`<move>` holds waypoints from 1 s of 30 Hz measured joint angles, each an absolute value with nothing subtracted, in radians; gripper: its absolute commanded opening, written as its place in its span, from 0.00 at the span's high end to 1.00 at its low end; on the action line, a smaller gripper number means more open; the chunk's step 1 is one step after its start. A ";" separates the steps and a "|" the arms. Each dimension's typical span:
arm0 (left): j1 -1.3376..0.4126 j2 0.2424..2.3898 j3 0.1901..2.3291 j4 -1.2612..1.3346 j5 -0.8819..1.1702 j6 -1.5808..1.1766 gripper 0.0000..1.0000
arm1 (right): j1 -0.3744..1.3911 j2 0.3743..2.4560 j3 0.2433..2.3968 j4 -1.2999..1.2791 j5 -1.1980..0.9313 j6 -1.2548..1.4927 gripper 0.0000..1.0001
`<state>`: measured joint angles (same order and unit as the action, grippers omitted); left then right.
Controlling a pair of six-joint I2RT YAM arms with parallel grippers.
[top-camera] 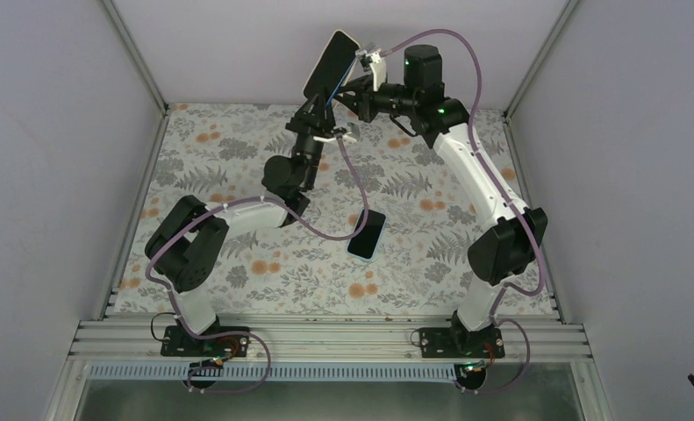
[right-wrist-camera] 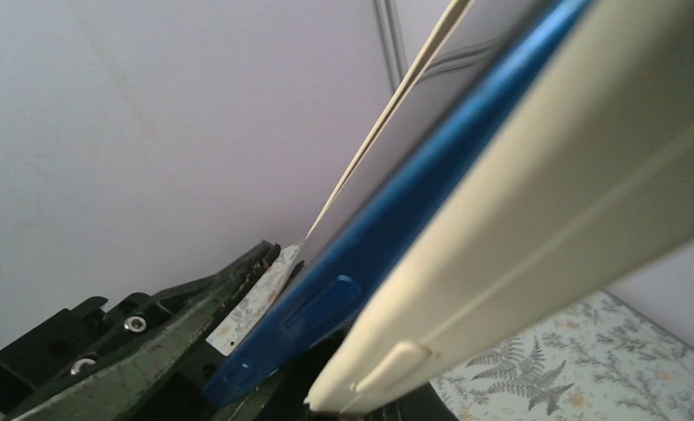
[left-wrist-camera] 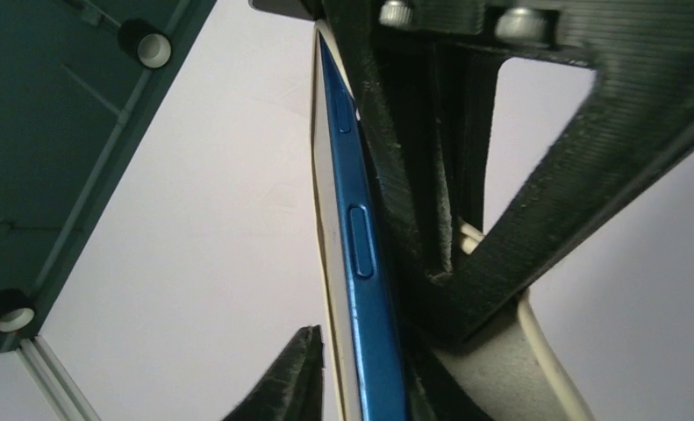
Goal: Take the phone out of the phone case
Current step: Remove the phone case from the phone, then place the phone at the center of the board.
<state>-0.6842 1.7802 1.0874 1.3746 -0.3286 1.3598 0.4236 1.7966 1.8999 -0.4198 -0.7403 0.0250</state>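
blue flat phone [left-wrist-camera: 361, 263] partly out of cream plastic case [left-wrist-camera: 329, 254], held aloft above floral counter [top-camera: 238, 167]. left fingers [left-wrist-camera: 292, 381] clenched on phone alone; right fingers [left-wrist-camera: 404, 158] against phone, grip can't tell.
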 measured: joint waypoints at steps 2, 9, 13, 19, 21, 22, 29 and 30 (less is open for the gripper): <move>-0.690 1.777 1.083 1.375 -0.329 1.367 0.90 | 0.422 1.803 1.911 -0.432 -0.757 0.033 0.97; -0.702 1.777 1.083 1.386 -0.351 1.404 0.98 | 0.415 1.818 1.932 -0.453 -0.796 0.063 0.97; -0.714 1.777 1.082 1.385 -0.363 1.422 0.98 | 0.400 1.815 1.917 -0.441 -0.786 0.072 0.97; -0.743 1.736 1.070 1.306 -0.407 1.450 0.98 | 0.342 1.807 1.842 -0.418 -0.495 0.024 0.97; -0.768 1.692 1.070 1.302 -0.410 1.432 0.98 | 0.310 1.812 1.805 -0.425 -0.363 0.006 0.97; -0.787 1.647 1.070 1.282 -0.415 1.421 0.98 | 0.291 1.821 1.784 -0.427 -0.294 -0.004 0.97; -0.793 1.377 1.034 1.176 -0.438 1.421 0.98 | 0.170 1.882 1.716 -0.480 -0.153 -0.078 0.97; -0.761 1.332 0.987 1.154 -0.438 1.432 0.98 | 0.153 1.886 1.712 -0.501 -0.179 -0.090 0.97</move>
<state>-0.7609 1.3323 0.9867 1.1542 -0.4381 1.4319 0.1528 1.8858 1.7119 -0.5011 -0.1795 -0.0902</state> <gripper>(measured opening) 0.074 0.059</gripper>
